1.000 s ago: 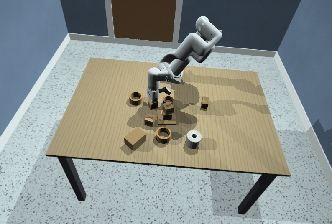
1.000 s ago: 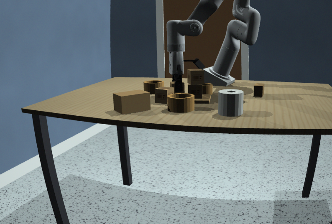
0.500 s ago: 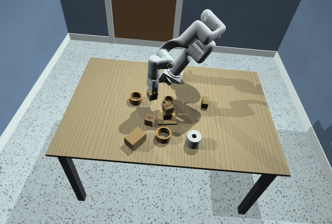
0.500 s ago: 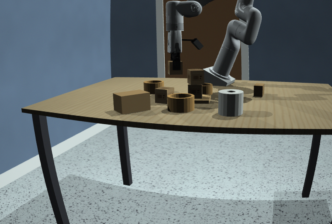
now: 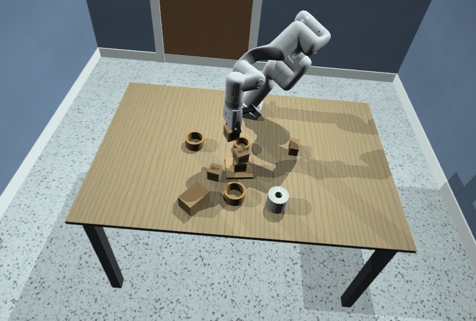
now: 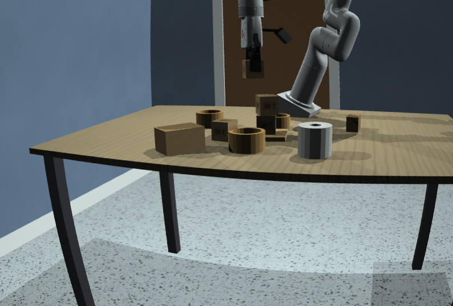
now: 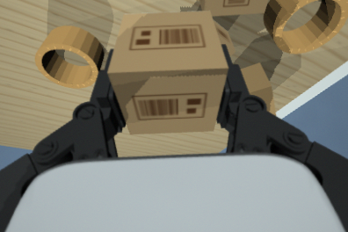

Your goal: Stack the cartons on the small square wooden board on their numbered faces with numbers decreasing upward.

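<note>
One carton (image 7: 168, 73) upright in gripper (image 7: 169, 97) (apparently level), airborne

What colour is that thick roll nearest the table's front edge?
Grey roll, clearest in the exterior view.

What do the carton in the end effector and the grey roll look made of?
Held carton: likely matte brown cardboard, going by the printed barcode labels and flat tan faces. Grey roll: dull grey with a centre hole and faceted sides; metal or plastic, the look leaves it open.
</note>
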Available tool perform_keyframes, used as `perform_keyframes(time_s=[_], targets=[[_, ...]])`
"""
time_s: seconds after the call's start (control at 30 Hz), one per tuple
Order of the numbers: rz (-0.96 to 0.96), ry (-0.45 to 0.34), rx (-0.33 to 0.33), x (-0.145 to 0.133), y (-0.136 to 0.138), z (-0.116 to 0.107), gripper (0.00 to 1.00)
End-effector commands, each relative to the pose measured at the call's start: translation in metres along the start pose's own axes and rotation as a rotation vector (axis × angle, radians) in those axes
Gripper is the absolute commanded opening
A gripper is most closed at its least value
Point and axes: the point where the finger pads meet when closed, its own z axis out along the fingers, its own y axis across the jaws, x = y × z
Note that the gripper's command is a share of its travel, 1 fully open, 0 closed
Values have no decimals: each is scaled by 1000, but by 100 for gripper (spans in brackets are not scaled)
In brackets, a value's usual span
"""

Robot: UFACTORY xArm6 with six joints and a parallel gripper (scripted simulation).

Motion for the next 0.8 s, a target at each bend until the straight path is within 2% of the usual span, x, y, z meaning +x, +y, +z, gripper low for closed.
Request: perform_keyframes(time_s=[0.0, 0.23, 0.77], targets=[[6, 0, 4, 22, 59, -19, 0], [6, 0, 4, 22, 59, 29, 0], [6, 0, 5, 22, 59, 43, 0]])
